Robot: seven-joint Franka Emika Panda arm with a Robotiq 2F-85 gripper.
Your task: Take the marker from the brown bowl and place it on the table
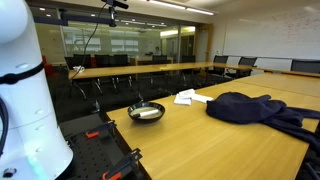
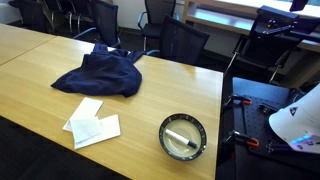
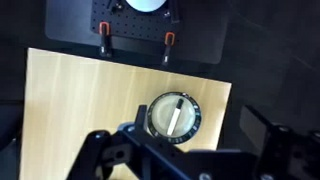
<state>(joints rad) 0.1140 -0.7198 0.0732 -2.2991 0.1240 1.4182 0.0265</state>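
The brown bowl [image 3: 197, 120] sits on the light wooden table [image 3: 80, 95] near its edge, dark outside and pale inside. The white marker [image 3: 177, 116] with a dark cap end lies inside it. Both exterior views show the bowl [image 1: 133, 110] [image 2: 163, 136] with the marker [image 1: 149, 113] [image 2: 180, 138] in it. My gripper [image 3: 186, 142] shows in the wrist view and at the top right corner of the second exterior view. It is open and empty, high above the bowl, with one finger at each side of it. The exterior views also show my white arm base.
A dark blue heap of cloth [image 1: 250, 107] [image 2: 105, 72] and white paper pieces [image 1: 186, 97] [image 2: 92, 125] lie further along the table. Two orange-handled clamps [image 3: 102, 40] [image 3: 168, 42] hold a black plate at the table's end. Chairs and other tables stand behind.
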